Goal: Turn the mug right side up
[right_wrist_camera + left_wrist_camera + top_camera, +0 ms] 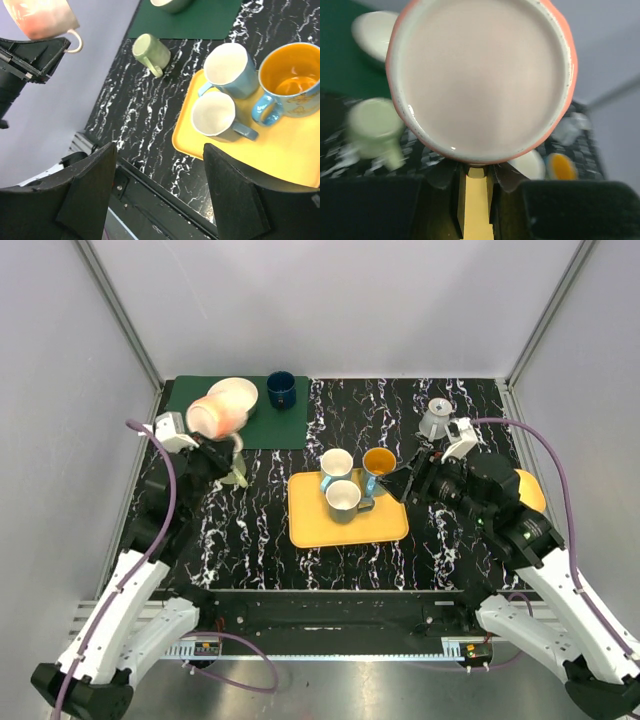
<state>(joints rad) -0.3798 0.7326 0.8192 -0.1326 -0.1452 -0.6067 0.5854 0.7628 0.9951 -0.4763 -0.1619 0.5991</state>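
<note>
My left gripper (214,440) is shut on a pink-orange mug (217,414) and holds it in the air above the table's left side. The mug is tilted, and its flat bottom (480,75) faces the left wrist camera and fills that view. The left gripper (476,169) pinches it by the handle. The right wrist view shows the mug (45,17) with its white handle next to the left gripper (37,55). My right gripper (400,483) is open and empty at the tray's right edge; it shows wide apart in its own view (160,192).
A pale green mug (236,472) stands upside down below the held mug. A yellow tray (310,525) holds three upright mugs (343,498). A green mat (290,425) at the back carries a white bowl (240,392) and a dark blue cup (281,388). A grey cup (437,420) stands back right.
</note>
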